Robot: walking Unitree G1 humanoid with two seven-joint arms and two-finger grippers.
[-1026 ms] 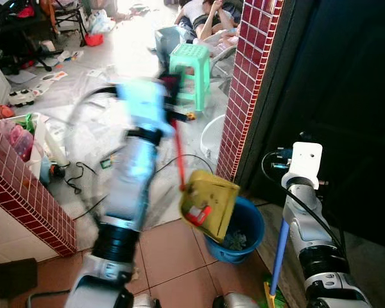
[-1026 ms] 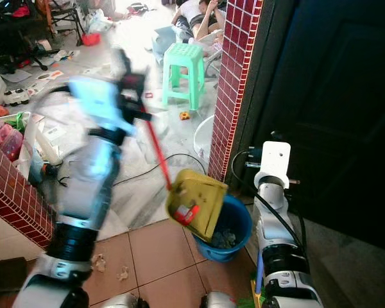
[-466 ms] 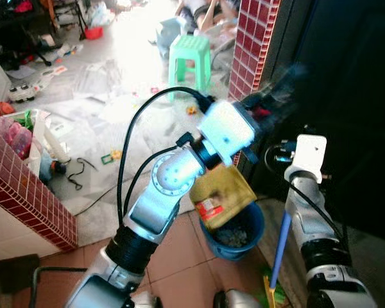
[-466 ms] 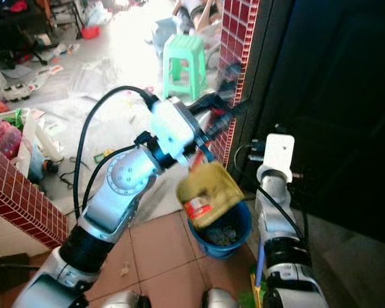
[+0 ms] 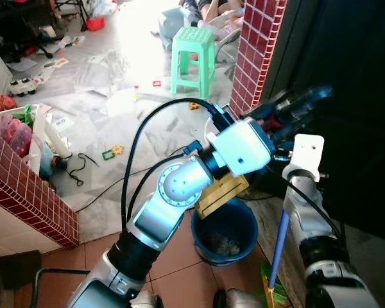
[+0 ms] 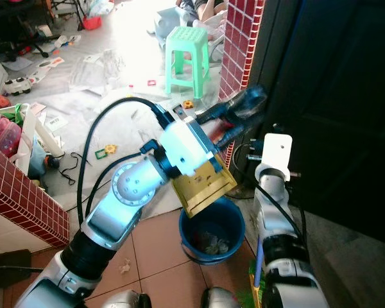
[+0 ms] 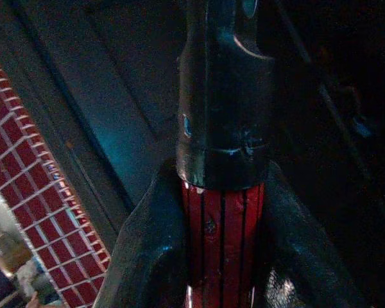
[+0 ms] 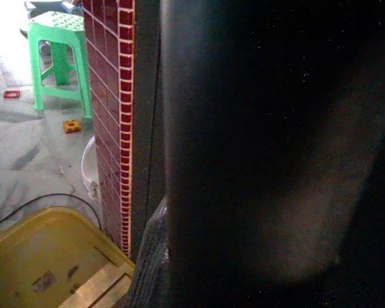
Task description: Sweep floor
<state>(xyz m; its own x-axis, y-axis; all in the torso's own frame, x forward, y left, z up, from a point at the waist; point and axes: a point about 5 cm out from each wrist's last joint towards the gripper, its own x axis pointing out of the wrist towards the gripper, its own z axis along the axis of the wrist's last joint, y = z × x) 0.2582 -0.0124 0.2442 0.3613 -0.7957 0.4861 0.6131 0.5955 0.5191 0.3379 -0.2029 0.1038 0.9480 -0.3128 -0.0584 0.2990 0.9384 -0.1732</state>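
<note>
Since a second ago the left end effector (image 7: 221,256) has swung across toward the dark doorway, clamped on the red handle (image 7: 223,237) — tipping the yellow dustpan (image 6: 202,186) above the blue bucket (image 6: 212,231) to empty sweepings — while the right end effector, fingers' state unclear, steadies the blue broomstick (image 5: 280,237).

A yellow dustpan (image 5: 221,191) is showing over a blue bucket (image 5: 223,229); its handle (image 7: 222,244) is looking red (black-ribbed). A mint-green stool (image 5: 193,59) is standing beside a dark-red tiled pillar (image 5: 255,48).

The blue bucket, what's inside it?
The round blue plastic bucket has a small heap of pale crumpled rubbish at the bottom. The tilted yellow dustpan held above it hides the back part.
</note>
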